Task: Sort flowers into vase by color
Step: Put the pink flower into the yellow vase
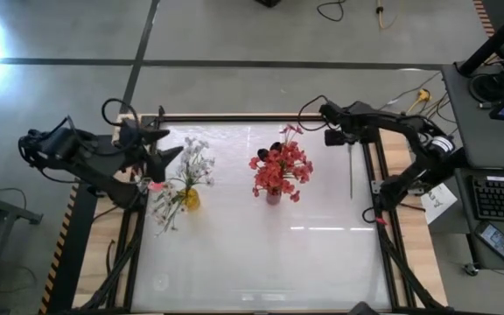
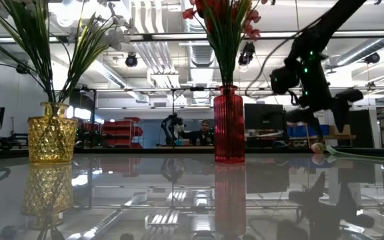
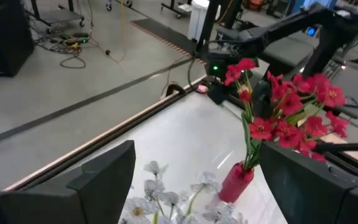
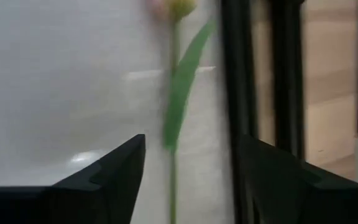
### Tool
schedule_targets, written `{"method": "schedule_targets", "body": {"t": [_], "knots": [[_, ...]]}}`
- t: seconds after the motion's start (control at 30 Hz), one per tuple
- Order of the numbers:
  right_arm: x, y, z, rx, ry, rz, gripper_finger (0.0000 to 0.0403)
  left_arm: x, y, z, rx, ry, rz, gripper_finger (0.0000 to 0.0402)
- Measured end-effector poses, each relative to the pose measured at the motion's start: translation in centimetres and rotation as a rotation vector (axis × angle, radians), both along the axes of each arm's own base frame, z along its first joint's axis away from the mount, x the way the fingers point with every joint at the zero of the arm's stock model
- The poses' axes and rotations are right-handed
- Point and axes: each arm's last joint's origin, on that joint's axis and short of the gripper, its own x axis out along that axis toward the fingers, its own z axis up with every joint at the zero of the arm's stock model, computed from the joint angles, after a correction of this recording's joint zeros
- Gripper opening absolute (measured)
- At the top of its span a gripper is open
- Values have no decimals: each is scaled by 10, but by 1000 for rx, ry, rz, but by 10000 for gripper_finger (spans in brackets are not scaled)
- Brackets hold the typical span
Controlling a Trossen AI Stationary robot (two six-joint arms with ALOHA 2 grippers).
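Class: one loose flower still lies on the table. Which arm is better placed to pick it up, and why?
The right. Its open gripper hovers over the loose flower near the table's right edge, with the stem between its fingers in the right wrist view. The left gripper is beside the yellow vase.

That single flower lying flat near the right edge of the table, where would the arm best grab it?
Probably mid-stem, from straight above. The loose flower lies flat on the table, its thin stem running lengthwise with the bud at one end, so fingers closing across the stem would spare the bud. The right gripper, open, hovers near one end of it.
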Motion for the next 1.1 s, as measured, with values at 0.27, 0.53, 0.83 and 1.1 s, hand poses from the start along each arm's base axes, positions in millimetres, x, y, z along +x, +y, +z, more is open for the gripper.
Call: {"method": "schedule_targets", "body": {"t": [0.27,0.53,0.83,1.1], "knots": [[6,-4,-21,-126,7,-138,192,17,-8,-7,-12,45,-11,327],[-9,17,-55,-169,-10,-274,160,28,-12,-12,-30,66,-13,327],[-13,25,-72,-208,-107,-248,124,31,-13,-13,-24,78,-15,327],[-7,29,-74,-205,-148,-190,20,29,-12,-8,-5,62,0,327]]}}
